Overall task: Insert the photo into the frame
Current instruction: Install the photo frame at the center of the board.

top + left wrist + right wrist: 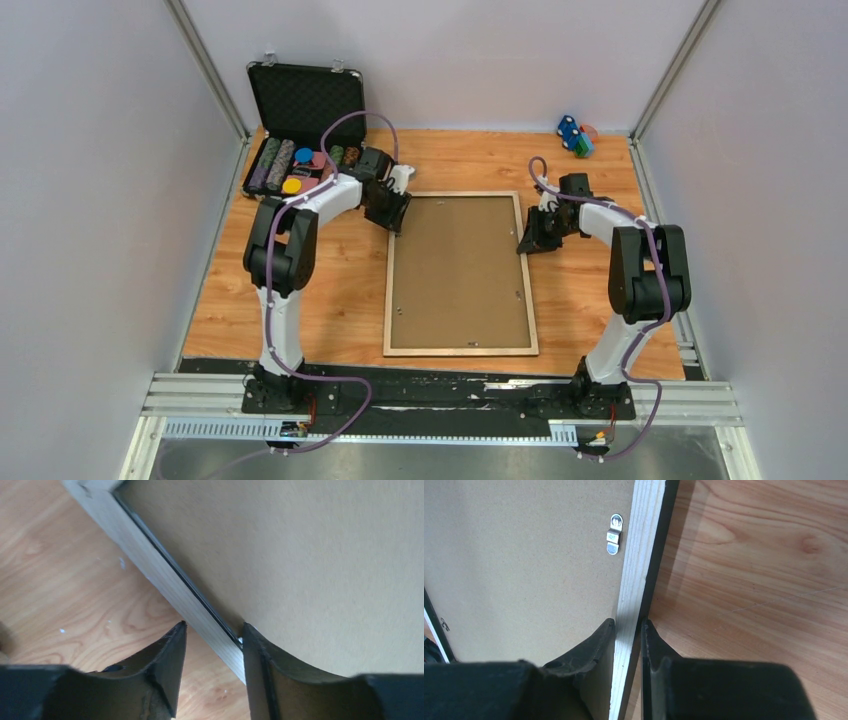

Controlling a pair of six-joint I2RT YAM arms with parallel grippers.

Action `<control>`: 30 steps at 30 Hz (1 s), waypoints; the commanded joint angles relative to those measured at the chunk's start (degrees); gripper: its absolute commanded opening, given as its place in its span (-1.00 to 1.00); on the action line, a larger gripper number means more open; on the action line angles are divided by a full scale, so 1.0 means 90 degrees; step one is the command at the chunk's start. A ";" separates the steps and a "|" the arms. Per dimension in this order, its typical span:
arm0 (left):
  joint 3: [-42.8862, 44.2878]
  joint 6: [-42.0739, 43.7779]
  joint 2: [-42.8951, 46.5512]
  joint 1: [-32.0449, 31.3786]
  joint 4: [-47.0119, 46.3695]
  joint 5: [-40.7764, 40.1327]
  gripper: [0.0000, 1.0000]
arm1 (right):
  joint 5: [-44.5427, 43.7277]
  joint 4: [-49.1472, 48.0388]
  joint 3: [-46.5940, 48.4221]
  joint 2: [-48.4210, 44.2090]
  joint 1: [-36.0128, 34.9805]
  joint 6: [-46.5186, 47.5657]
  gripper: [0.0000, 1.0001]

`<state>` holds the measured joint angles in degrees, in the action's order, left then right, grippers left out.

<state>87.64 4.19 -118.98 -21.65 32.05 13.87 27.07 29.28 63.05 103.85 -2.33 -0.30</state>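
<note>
Between the two hands lies the large, thin-railed rectangular picture frame [460, 351], flat on the wooden counter [570, 300] with its pale wood face up and its opening filled by the plain brown backing board [458, 270]. That is the side from which a print has to be loaded. The photo shows in none of the views, so I cannot tell whether it sits under that board or lies elsewhere. The right hand [626, 622] is closed on the frame's side rail near the far corner, one finger on the inner edge over the board and the other against the black outer edge. A small metal turn clip [613, 535] just ahead of its fingers lies wholly on the board, turned along the rail, not pinning it in. The left hand [213, 627] straddles the opposite rail at the other far corner, one finger over bare counter and the other over the board. Its fingers stand close to both sides of the rail, but they are not closed on it. Taking both far corners at once looks meant to keep so wide and thin a thing from twisting or sliding. Beyond the left hand stands an open black chip case [300, 130] of coloured chips. Beyond the right hand, in the far corner, sit some small coloured toys [575, 135], well apart from the work.
</note>
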 commanded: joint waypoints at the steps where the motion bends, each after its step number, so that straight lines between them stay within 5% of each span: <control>1: -0.0170 0.0588 0.0421 -0.0153 0.0873 0.0102 0.20 | -0.0215 0.0067 0.0007 0.0246 0.0009 0.0072 -1.00; 7: -0.0477 0.0510 0.1071 -0.0174 0.0921 0.0141 0.97 | -0.0215 0.0071 0.0015 0.0228 0.0012 0.0072 -1.00; 18: -0.2225 0.1121 0.2443 -0.0629 0.0872 0.0337 1.00 | -0.0285 0.0034 0.0263 0.0400 0.0014 0.0072 -1.00; 30: -0.2289 0.1020 0.2394 -0.0912 0.0722 0.0259 1.00 | -0.0021 -0.0181 0.0752 0.1148 0.1092 -0.1047 -1.00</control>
<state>66.24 13.23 -98.35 -28.34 40.12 15.97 32.03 32.16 69.36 110.30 3.01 -6.59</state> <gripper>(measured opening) 0.997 0.195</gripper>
